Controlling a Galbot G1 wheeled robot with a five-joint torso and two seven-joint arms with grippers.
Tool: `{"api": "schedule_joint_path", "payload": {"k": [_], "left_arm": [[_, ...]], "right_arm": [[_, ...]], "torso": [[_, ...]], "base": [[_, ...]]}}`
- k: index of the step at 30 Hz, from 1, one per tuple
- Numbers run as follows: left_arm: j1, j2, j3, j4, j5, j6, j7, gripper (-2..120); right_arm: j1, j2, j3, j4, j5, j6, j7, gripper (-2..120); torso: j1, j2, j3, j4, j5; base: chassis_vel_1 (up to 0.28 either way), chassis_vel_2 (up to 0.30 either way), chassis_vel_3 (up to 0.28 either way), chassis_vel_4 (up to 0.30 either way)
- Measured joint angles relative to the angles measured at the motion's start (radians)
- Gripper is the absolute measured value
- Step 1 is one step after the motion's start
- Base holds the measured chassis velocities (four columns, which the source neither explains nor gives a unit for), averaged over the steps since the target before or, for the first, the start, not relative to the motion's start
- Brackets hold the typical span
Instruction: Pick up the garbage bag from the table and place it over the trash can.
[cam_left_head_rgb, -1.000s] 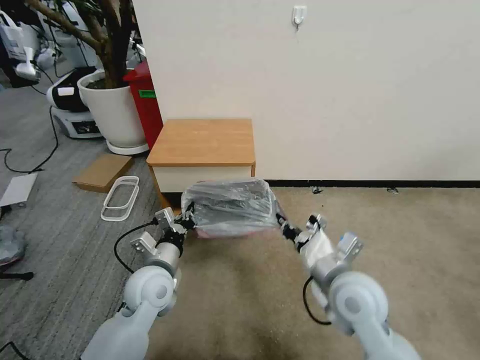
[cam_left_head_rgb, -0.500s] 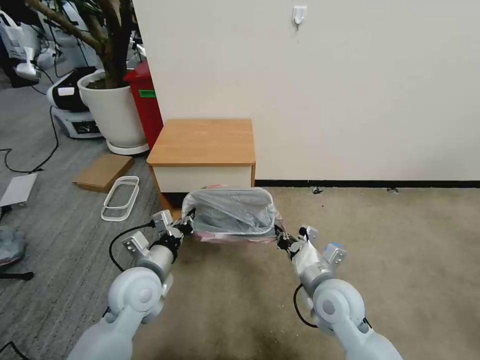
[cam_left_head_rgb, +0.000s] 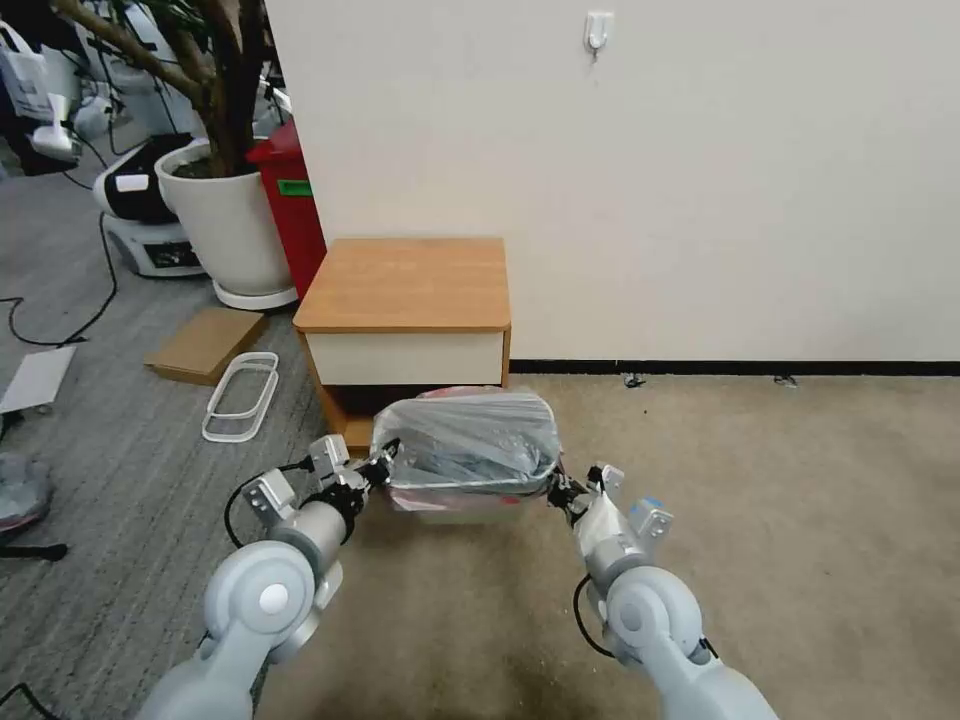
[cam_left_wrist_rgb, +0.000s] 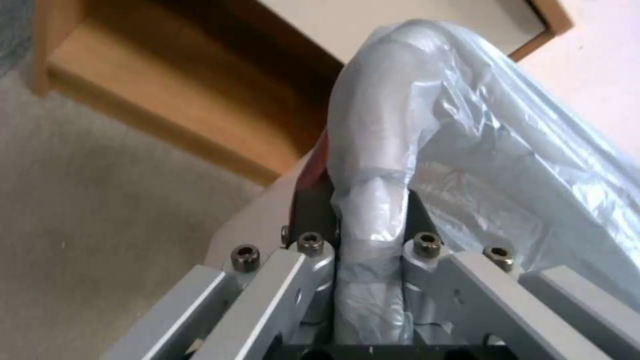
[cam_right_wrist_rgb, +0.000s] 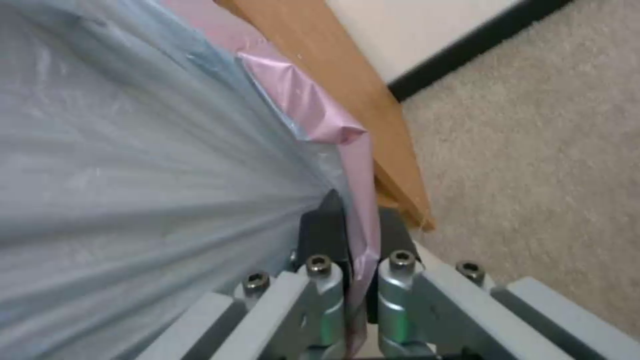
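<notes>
Both arms low in front of the robot, on the floor side of the bench (cam_left_head_rgb: 405, 283). Garbage bag (cam_left_head_rgb: 468, 437) is stretched between the two claws, mouth spread wide and draped over the trash can (cam_left_head_rgb: 455, 505), which sits on the carpet (cam_left_head_rgb: 780, 500) just in front of the bench's open lower shelf. A cream strip of the can wall peeks out below the bag's front edge in the head view.

Left claw (cam_left_head_rgb: 382, 463) at the bag's left end, pinching a bunched fold of grey plastic; in the left wrist view the film (cam_left_wrist_rgb: 427, 150) runs down between the pressed-together fingers (cam_left_wrist_rgb: 313, 215) of that claw (cam_left_wrist_rgb: 365, 220), and the plastic wraps over the can's rounded rim.

Right claw (cam_left_head_rgb: 553, 487) at the bag's right end, clamped on the pinkish edge; the right wrist view shows the pink strip of the bag (cam_right_wrist_rgb: 133, 140) caught between the dark pads (cam_right_wrist_rgb: 325, 230) of that claw (cam_right_wrist_rgb: 359, 235), grey film fanning away from it.

Bench top is bare wood. White plant pot (cam_left_head_rgb: 228, 225) and red bin (cam_left_head_rgb: 292, 205) stand close together to the left, against the wall (cam_left_head_rgb: 700, 180).
</notes>
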Motion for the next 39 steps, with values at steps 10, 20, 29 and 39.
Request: {"api": "schedule_joint_path", "payload": {"k": [10, 20, 29, 39], "left_arm": [[-0.001, 0.01, -0.014, 0.002, -0.041, 0.026, -0.034, 8], [-0.005, 0.013, -0.012, 0.014, -0.054, 0.029, -0.046, 7], [-0.012, 0.003, -0.007, 0.042, -0.043, 0.03, -0.046, 7], [-0.022, 0.005, -0.009, 0.066, -0.073, 0.029, -0.048, 7]], "right_arm": [[-0.012, -0.011, -0.001, -0.061, -0.116, 0.015, -0.02, 6], [-0.02, -0.012, -0.011, -0.08, -0.162, 0.042, -0.012, 15], [-0.049, -0.015, -0.012, -0.087, -0.225, 0.096, -0.009, 49], [-0.073, -0.018, 0.029, -0.142, -0.345, 0.189, -0.064, 81]], "torso": [[0.0, 0.0, 0.0, 0.0, -0.0001], [0.0, 0.0, 0.0, -0.0001, 0.0], [0.0, 0.0, 0.0, 0.0, -0.0001], [0.0, 0.0, 0.0, 0.0, -0.0001]], "base": [[0.0, 0.0, 0.0, 0.0], [0.0, 0.0, 0.0, 0.0], [0.0, 0.0, 0.0, 0.0], [0.0, 0.0, 0.0, 0.0]]}}
